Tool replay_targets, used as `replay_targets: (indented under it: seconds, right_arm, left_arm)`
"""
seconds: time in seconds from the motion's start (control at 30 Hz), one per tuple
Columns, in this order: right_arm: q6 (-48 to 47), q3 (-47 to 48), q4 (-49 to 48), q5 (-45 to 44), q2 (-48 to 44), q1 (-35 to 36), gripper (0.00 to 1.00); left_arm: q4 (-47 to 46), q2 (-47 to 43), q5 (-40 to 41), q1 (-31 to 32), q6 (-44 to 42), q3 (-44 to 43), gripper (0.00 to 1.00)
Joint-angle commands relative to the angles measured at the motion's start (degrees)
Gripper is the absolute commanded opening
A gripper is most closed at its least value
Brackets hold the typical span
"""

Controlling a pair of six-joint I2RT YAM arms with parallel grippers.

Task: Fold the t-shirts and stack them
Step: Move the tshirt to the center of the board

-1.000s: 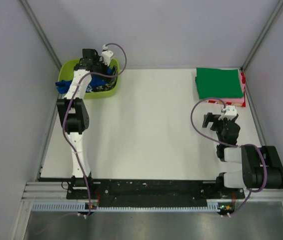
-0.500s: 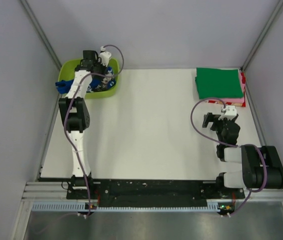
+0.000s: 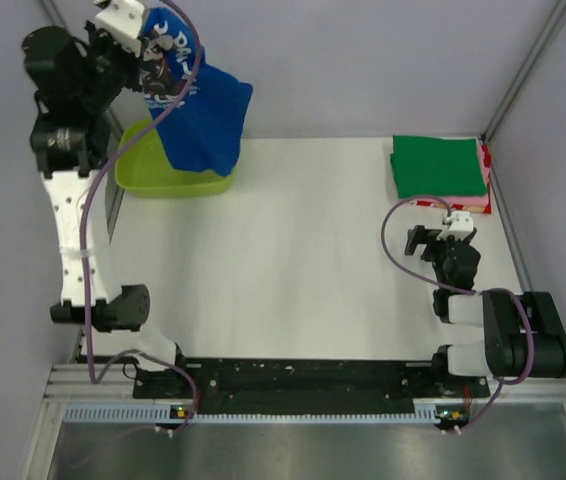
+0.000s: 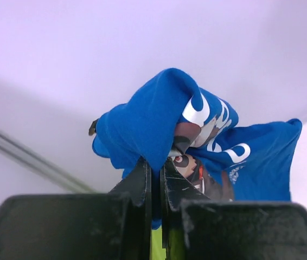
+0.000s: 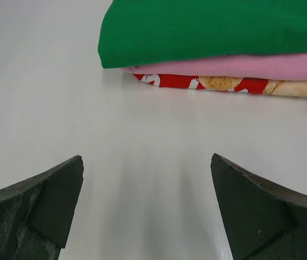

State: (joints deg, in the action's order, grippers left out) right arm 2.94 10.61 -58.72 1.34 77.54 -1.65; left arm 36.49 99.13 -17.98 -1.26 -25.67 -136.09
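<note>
The left fingers (image 4: 141,181) are pinched tight on the blue shirt (image 3: 203,110), held high over the tub (image 3: 168,182) at the far left corner of the desk (image 3: 293,260). The right fingers (image 5: 34,208) are spread wide, low over the desk. They are near the green shirt (image 3: 438,165), which lies on the pink shirt (image 5: 240,66) and the red shirt (image 5: 224,83) by the far right edge. Bare white desk lies between.

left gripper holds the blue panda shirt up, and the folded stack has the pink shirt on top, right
Not quite: the green shirt tops the stack, with the pink shirt under it, as the right wrist view shows. The left gripper does hold the blue panda shirt up.
</note>
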Motion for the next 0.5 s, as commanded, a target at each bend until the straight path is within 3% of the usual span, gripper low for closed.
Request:
replay_targets:
  seconds: [0.0,0.2,0.37,0.47]
  right_arm:
    - [-0.83,1.52,-2.37,0.41,0.33,0.33,0.99]
    - [-0.83,1.52,-2.45,0.41,0.33,0.33,0.99]
    - [-0.83,1.52,-2.54,0.50,0.33,0.33,0.99]
    - [-0.83,1.52,-2.54,0.41,0.33,0.33,0.99]
  left_arm:
    - [9.89,-7.89,-14.17,2.65,-0.86,-6.46,0.00]
    - [21.25,-13.26,-25.24,11.80,-5.10,0.37,0.00]
    - [15.47,-13.79,-28.60,12.68,-4.21,13.72,0.00]
    - [11.07,-10.73,-29.57,13.03,-8.07,21.46,0.00]
